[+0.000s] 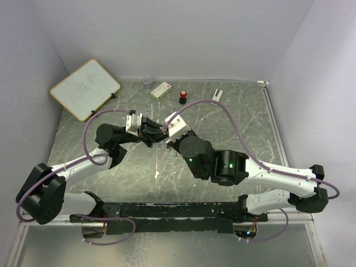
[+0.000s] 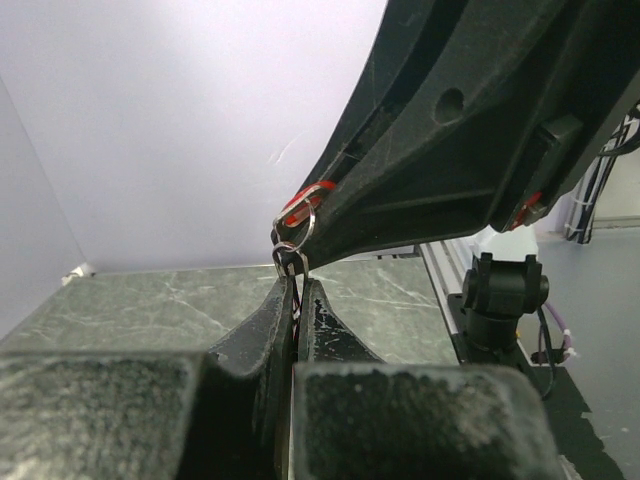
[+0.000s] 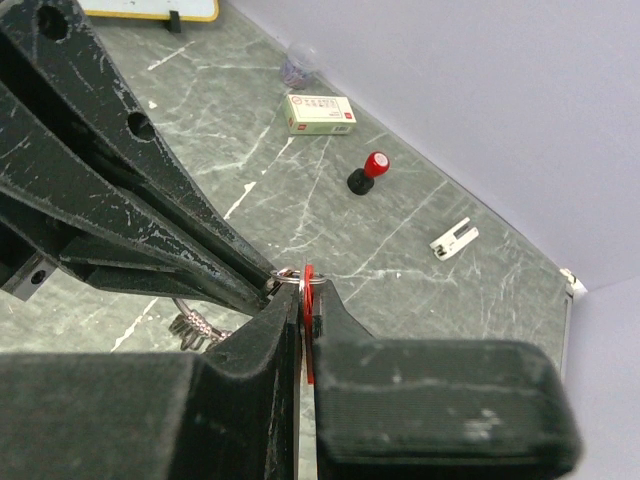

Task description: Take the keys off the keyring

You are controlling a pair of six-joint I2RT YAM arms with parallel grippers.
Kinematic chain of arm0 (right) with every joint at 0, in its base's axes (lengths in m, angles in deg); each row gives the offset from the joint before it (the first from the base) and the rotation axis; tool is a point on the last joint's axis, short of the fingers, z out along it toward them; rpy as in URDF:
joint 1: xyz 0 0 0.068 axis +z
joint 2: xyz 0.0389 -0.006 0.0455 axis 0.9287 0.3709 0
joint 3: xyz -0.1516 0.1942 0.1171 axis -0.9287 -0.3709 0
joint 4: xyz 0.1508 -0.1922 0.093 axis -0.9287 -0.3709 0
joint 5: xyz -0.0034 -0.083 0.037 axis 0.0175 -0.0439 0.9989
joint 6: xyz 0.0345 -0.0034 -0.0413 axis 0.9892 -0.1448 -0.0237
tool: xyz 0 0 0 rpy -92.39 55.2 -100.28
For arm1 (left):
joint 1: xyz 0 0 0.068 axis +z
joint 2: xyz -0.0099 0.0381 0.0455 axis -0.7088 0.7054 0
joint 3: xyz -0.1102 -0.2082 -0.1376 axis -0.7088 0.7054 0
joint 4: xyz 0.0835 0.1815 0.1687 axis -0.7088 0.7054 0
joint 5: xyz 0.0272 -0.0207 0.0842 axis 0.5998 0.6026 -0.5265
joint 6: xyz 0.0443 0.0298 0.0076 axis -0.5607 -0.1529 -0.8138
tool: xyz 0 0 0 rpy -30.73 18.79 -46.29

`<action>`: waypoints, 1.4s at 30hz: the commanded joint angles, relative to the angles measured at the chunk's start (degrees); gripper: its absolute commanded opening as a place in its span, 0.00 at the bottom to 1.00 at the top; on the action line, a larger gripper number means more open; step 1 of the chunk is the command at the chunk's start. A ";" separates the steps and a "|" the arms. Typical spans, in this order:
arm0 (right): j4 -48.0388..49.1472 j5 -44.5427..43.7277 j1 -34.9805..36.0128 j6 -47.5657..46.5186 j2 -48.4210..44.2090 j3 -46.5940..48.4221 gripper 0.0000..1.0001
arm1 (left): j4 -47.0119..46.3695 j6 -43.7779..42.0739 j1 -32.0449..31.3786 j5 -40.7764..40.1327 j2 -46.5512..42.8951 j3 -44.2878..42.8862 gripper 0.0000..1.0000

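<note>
Both grippers meet tip to tip above the middle of the table. My right gripper (image 3: 309, 292) (image 1: 166, 131) is shut on the flat red plastic head of a key (image 3: 308, 283), held edge-on. In the left wrist view the same red key (image 2: 309, 196) shows at the right fingers' tip. The thin silver keyring (image 2: 296, 226) (image 3: 288, 274) links the two grippers. My left gripper (image 2: 297, 286) (image 1: 151, 134) is shut on the keyring's lower loop (image 2: 290, 260). A short beaded chain (image 3: 195, 325) hangs below the left fingers (image 3: 150, 215).
Along the back wall lie a whiteboard (image 1: 84, 89), a clear cup (image 1: 147, 82), a small white box (image 1: 161, 90), a black cylinder with a red cap (image 1: 183, 97) and a white clip (image 1: 217, 95). Purple cables (image 1: 222, 111) arc over both arms.
</note>
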 commanded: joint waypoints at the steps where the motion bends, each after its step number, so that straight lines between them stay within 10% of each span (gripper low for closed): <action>1: -5.24 -6.32 -0.54 3.15 2.85 8.46 0.00 | 2.33 -3.37 -0.33 4.10 -2.05 1.33 0.07; 15: -33.83 -4.11 -0.63 22.17 13.25 28.36 0.00 | 11.80 -12.44 -0.40 3.21 -6.58 1.27 0.07; 42: -37.81 6.76 -1.23 29.24 5.59 25.28 0.00 | 16.21 -18.62 -0.41 13.04 -14.25 1.73 0.07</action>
